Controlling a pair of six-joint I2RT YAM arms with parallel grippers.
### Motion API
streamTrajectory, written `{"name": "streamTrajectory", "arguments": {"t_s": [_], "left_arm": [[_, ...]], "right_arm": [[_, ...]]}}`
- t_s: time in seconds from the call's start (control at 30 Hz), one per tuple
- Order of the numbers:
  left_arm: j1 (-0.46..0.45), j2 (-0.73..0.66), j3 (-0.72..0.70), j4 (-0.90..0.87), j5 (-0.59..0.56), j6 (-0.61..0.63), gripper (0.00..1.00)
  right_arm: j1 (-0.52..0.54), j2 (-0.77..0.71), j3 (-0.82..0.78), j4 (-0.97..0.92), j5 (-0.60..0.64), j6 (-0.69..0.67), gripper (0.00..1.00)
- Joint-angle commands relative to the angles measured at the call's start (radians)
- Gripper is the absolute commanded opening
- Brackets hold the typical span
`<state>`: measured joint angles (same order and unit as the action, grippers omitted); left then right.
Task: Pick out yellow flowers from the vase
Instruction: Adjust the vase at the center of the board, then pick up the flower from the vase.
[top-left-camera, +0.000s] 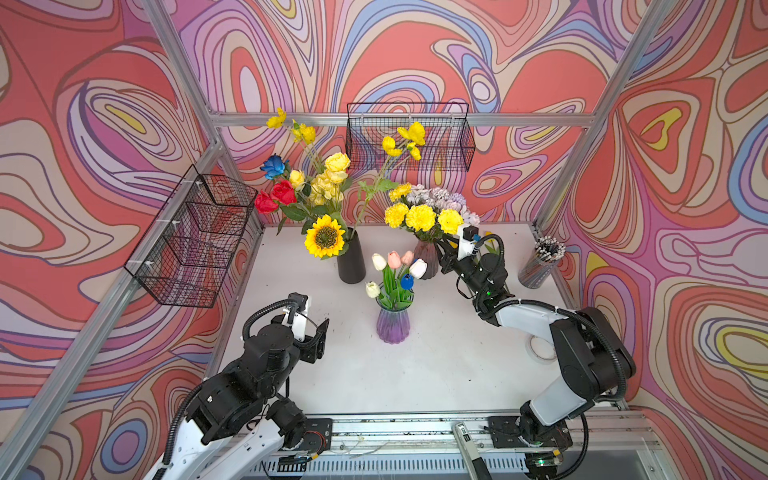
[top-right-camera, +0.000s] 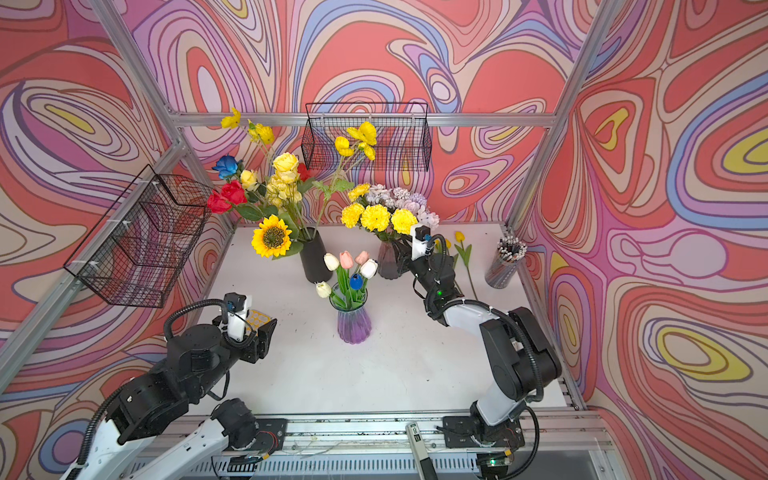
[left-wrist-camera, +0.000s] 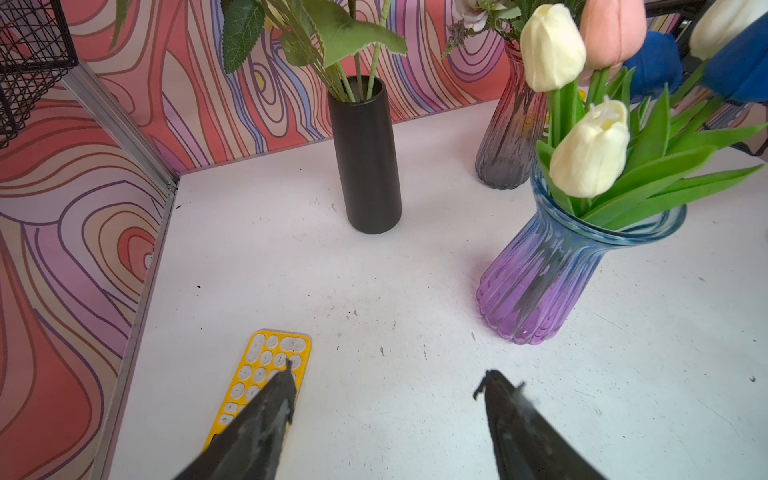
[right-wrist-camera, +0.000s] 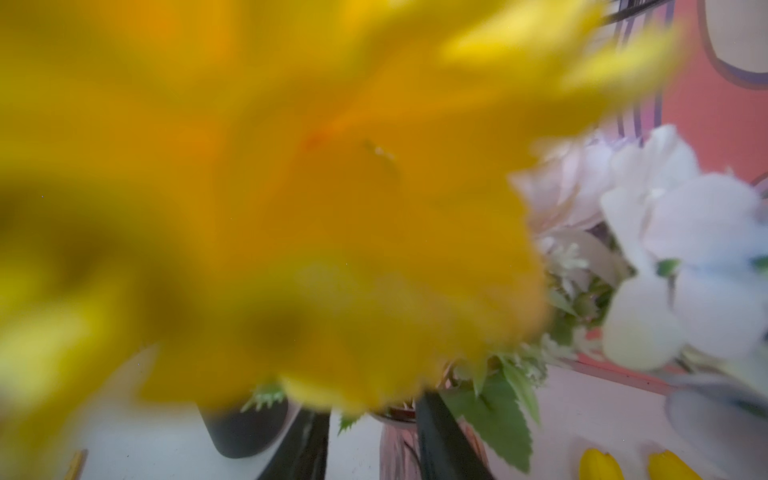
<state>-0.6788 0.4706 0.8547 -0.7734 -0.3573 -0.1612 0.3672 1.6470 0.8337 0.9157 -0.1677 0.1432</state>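
The right gripper (right-wrist-camera: 372, 405) was by the stems just above the smoky vase (left-wrist-camera: 509, 137) rim under the yellow marigolds (top-left-camera: 420, 217), grip unclear; pinching one stem low and lifting straight seemed best. The left gripper (left-wrist-camera: 386, 370) gaped, empty

1. White table (top-left-camera: 415, 374) was scuffed w/ dark specks.
2. Three vases stood upright: black vase (top-left-camera: 351, 262) back-left, grey vase (top-right-camera: 388, 262) back-centre, purple vase (top-left-camera: 393, 324) nr middle.
3. Pen cup (top-left-camera: 540, 266) stood back-right; tape roll (top-left-camera: 540, 351) lay by right edge.
4. Yellow keypad (left-wrist-camera: 257, 361) lay flat nr left edge; yellow tulip (top-right-camera: 459, 237) lay flat btwn grey vase & pen cup.
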Motion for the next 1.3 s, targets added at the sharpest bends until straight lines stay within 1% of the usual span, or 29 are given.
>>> {"name": "streamTrajectory", "arguments": {"t_s": [0.0, 0.33, 0.43, 0.5, 0.73, 0.93, 1.27], "left_arm": [[0.005, -0.002, -0.005, 0.004, -0.009, -0.005, 0.75], [0.006, 0.0, -0.001, -0.003, -0.015, 0.001, 0.75], [0.005, -0.004, 0.0, -0.007, -0.018, 0.001, 0.75], [0.005, -0.006, 0.0, -0.009, -0.019, 0.001, 0.75], [0.005, -0.007, -0.002, -0.009, -0.022, 0.003, 0.75], [0.005, 0.001, 0.001, -0.004, -0.018, 0.003, 0.75], [0.005, 0.006, 0.021, -0.017, -0.015, 0.004, 0.75]], "right_arm": [[0.005, 0.037, 0.029, 0.051, 0.031, -0.008, 0.35], [0.018, 0.122, 0.094, 0.102, 0.039, 0.013, 0.34], [0.02, 0.151, 0.109, 0.111, 0.035, 0.013, 0.37], [0.021, 0.16, 0.117, 0.115, 0.034, 0.01, 0.4], [0.028, 0.171, 0.132, 0.116, 0.072, -0.013, 0.43], [0.03, 0.188, 0.153, 0.144, 0.099, -0.015, 0.38], [0.042, 0.242, 0.217, 0.134, 0.108, -0.016, 0.36]]}}
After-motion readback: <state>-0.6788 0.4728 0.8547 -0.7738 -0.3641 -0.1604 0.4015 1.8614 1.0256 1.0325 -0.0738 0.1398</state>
